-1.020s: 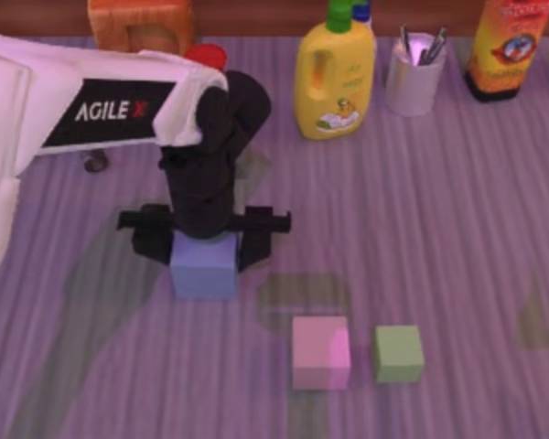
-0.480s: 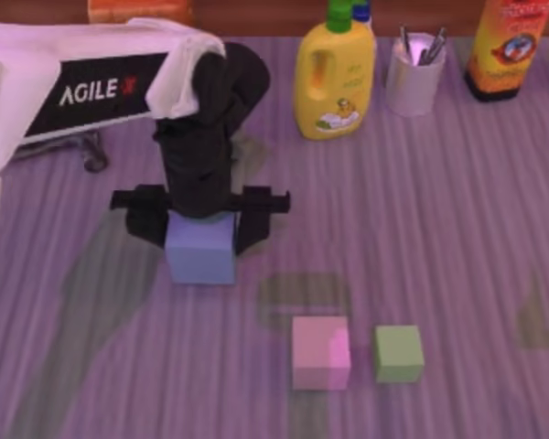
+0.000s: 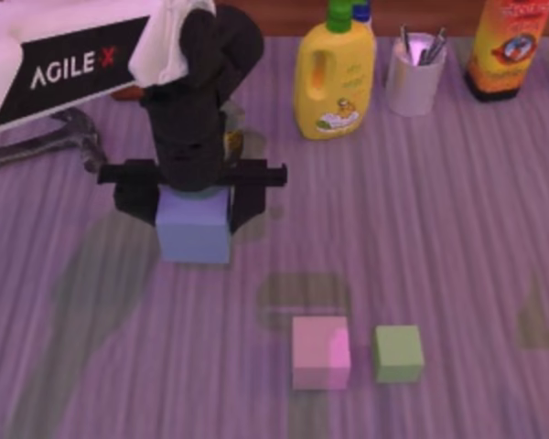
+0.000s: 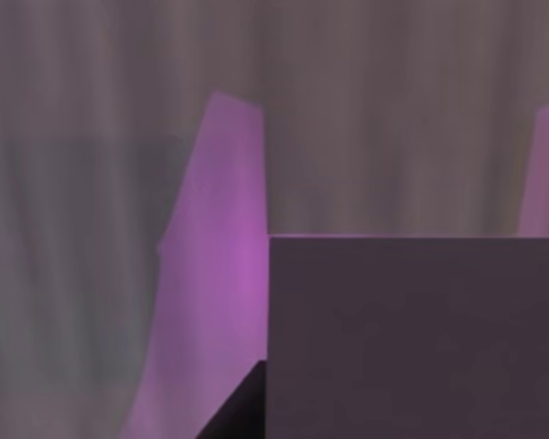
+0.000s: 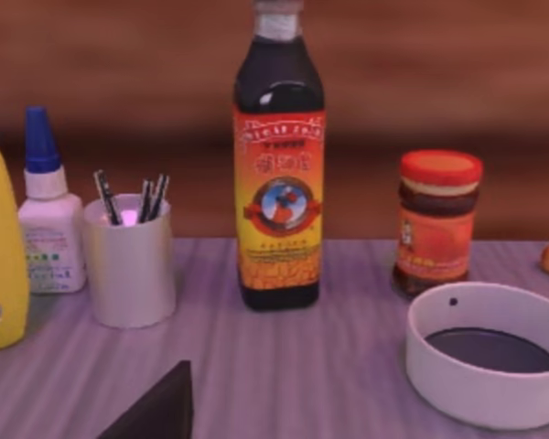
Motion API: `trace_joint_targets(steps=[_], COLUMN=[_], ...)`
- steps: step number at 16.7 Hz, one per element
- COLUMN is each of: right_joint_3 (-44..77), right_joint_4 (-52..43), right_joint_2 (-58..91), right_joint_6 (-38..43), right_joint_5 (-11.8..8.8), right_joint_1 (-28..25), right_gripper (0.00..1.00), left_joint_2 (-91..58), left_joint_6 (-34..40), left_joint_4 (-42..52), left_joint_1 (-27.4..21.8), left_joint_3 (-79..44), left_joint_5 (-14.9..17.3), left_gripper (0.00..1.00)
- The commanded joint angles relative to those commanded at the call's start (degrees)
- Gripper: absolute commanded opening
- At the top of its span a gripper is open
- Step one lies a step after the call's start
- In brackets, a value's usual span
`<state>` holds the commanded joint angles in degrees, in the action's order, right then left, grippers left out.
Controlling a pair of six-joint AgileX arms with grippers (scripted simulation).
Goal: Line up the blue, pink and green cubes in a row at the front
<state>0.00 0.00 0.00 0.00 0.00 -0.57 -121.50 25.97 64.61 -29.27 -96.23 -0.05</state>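
Your left gripper [image 3: 194, 194] grips the large periwinkle-blue matte cube [image 3: 194, 230], transport step; next, set it front, beside the light-pink matte cube [image 3: 320, 352].

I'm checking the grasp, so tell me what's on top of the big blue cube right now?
The left arm's black pincer sits over the large periwinkle blue matte cube, one finger on either side. The cube's rear top edge is covered by it; finger contact isn't visible.
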Motion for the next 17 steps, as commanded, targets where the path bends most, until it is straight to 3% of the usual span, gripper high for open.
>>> trace_joint_targets(steps=[11, 17], right_joint_3=[0.0, 0.0], right_joint_4=[0.0, 0.0], right_joint_2=[0.0, 0.0], right_joint_6=[0.0, 0.0], right_joint_5=[0.0, 0.0], right_joint_1=[0.0, 0.0], right_gripper=[1.0, 1.0], left_joint_2=[18.05, 18.01], left_joint_6=[12.24, 12.42], left_joint_4=[-2.45, -3.37], left_joint_1=[-8.96, -9.02], left_joint_3=[20.44, 21.5], left_joint_5=[-0.18, -0.2], left_gripper=[0.0, 0.0])
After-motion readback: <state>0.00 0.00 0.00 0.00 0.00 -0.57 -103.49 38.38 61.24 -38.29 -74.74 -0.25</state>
